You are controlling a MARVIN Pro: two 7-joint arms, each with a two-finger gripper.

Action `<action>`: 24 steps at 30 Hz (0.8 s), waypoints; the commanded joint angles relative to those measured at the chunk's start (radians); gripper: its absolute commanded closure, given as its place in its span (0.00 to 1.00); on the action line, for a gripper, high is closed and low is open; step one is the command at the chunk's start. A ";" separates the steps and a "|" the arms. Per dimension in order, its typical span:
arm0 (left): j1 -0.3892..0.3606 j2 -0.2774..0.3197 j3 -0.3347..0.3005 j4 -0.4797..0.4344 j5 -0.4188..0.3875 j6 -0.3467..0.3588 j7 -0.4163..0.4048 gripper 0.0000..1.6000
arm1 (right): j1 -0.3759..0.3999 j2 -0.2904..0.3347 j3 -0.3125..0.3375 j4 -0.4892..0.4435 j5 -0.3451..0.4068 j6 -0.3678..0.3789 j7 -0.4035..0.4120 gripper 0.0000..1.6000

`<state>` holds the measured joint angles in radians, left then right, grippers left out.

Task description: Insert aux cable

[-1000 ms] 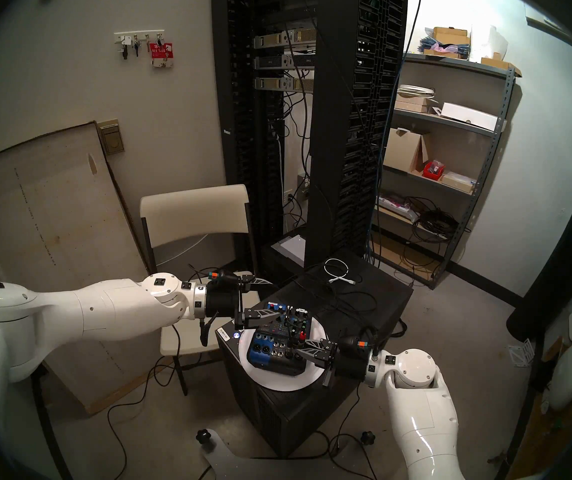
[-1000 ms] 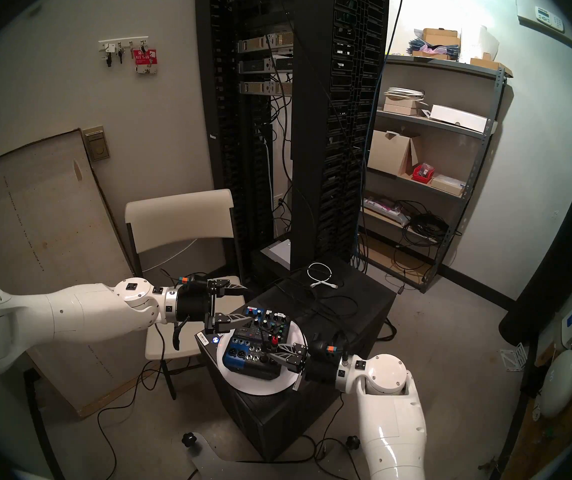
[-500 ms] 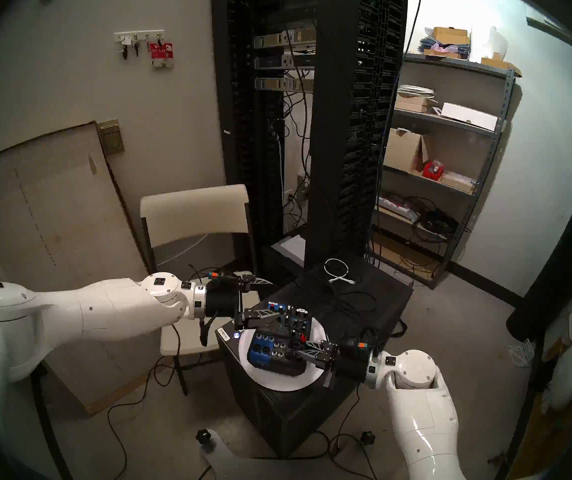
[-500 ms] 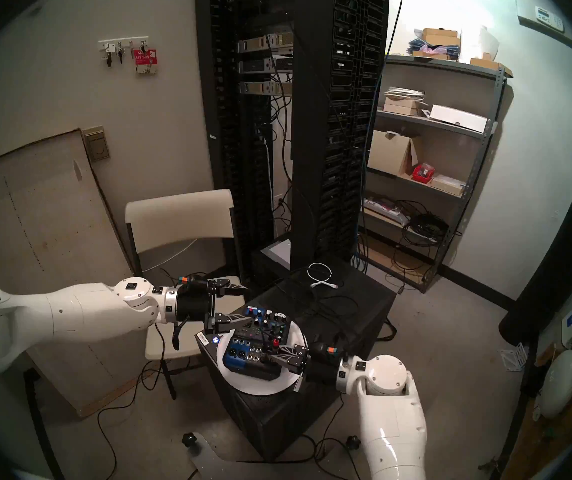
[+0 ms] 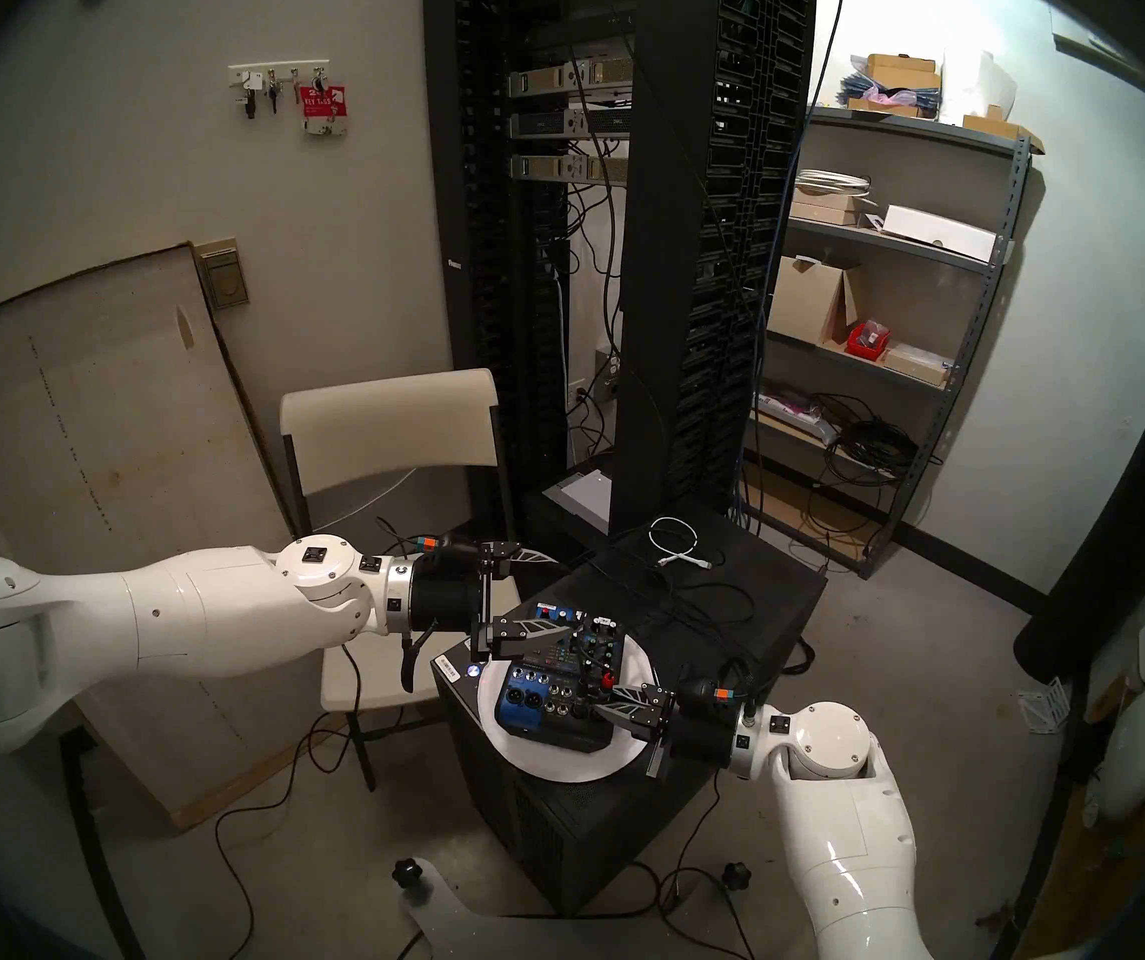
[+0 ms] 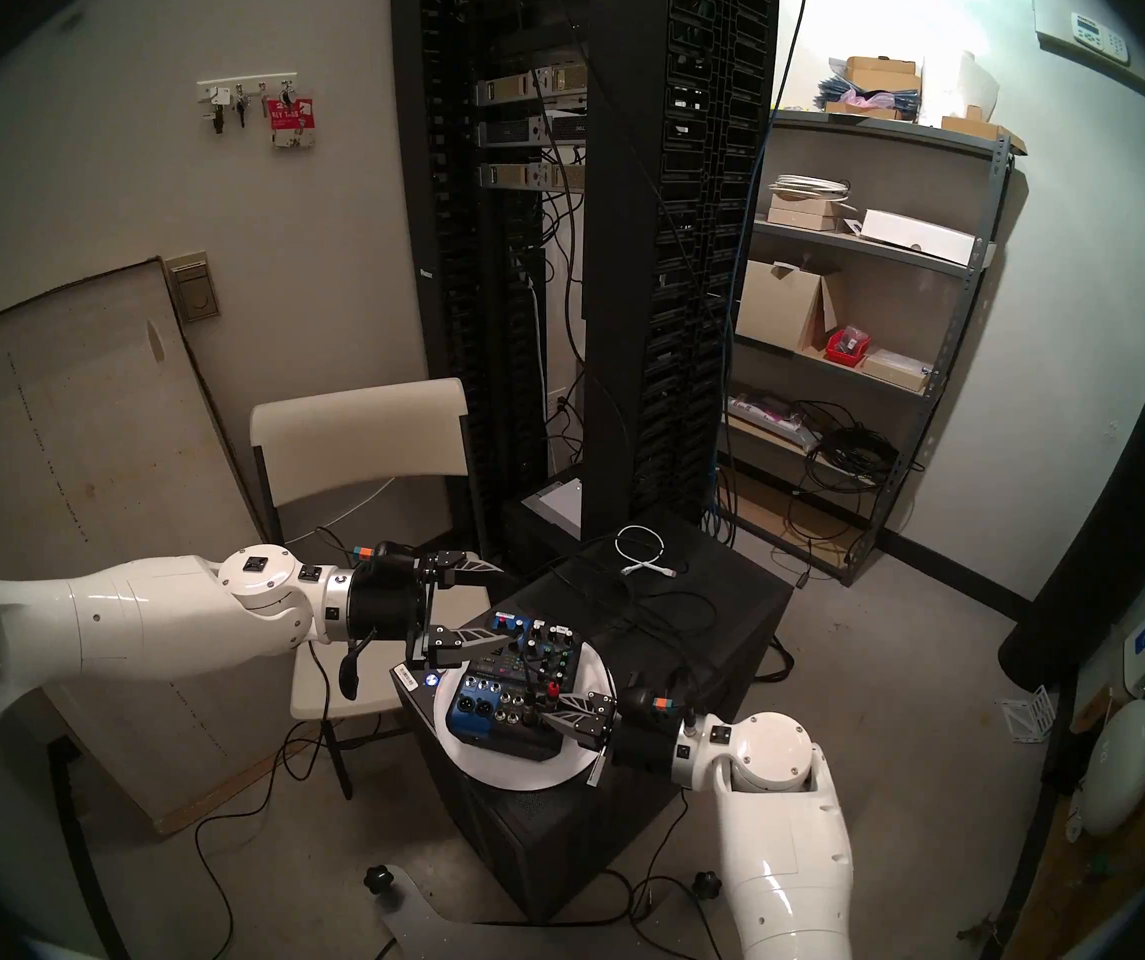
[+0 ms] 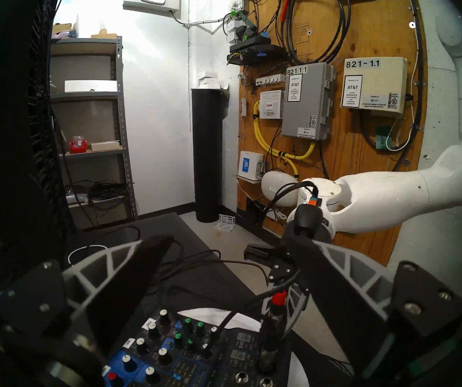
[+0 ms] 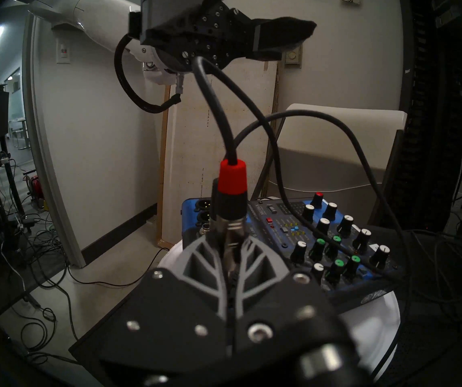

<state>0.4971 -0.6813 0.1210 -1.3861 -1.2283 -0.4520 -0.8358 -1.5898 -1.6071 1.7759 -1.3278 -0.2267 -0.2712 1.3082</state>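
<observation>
The aux cable's plug (image 8: 232, 177), black with a red band, stands upright over the front sockets of a small blue and black mixer (image 8: 294, 230). My right gripper (image 8: 231, 246) is shut on its lower silver part. The red band (image 5: 606, 678) (image 6: 551, 690) (image 7: 279, 298) shows just above the right gripper (image 5: 594, 704) (image 6: 542, 716). The plug's lower end meets the mixer's panel (image 7: 185, 358); how deep it sits is hidden. My left gripper (image 5: 545, 591) (image 6: 497, 602) (image 7: 228, 238) hangs open above the mixer's (image 5: 528, 702) far left side, holding nothing.
The mixer sits on a white round plate (image 5: 556, 764) on a black cabinet (image 5: 750, 591). A second black cable (image 8: 336, 126) arcs into the knob area. A white coiled cable (image 5: 677, 543) lies at the cabinet's back. A folding chair (image 5: 389, 418) stands left, server racks (image 5: 694, 245) behind.
My right gripper has sunk slightly with the plug toward the mixer. The left arm has risen a little, its open gripper edging right.
</observation>
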 commanded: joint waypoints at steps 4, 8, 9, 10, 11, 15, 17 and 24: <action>-0.028 0.065 0.021 -0.116 0.079 0.053 0.076 0.02 | 0.006 -0.001 -0.003 -0.006 0.000 0.001 0.002 1.00; -0.034 0.070 0.032 -0.134 0.130 0.072 0.119 0.01 | 0.006 -0.001 -0.003 -0.007 0.001 0.000 0.003 1.00; -0.034 0.068 0.036 -0.136 0.147 0.076 0.131 0.01 | 0.006 -0.002 -0.002 -0.008 0.001 0.001 0.002 1.00; -0.033 0.066 0.039 -0.138 0.165 0.076 0.149 0.01 | 0.006 -0.002 -0.002 -0.008 0.002 0.000 0.002 1.00; -0.026 0.065 0.038 -0.139 0.163 0.072 0.162 0.01 | 0.006 -0.002 -0.002 -0.008 0.002 0.000 0.003 1.00; -0.022 0.049 0.042 -0.140 0.194 0.073 0.191 0.03 | 0.006 -0.002 -0.002 -0.009 0.002 0.001 0.003 1.00; -0.021 0.042 0.043 -0.144 0.206 0.075 0.204 0.03 | 0.006 -0.003 -0.002 -0.010 0.002 0.002 0.003 1.00; -0.015 0.031 0.047 -0.151 0.206 0.098 0.209 0.19 | 0.006 -0.003 -0.001 -0.012 0.001 0.003 0.002 1.00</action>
<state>0.4862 -0.6344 0.1756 -1.5214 -1.0140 -0.3581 -0.6309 -1.5890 -1.6072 1.7753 -1.3278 -0.2303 -0.2731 1.3083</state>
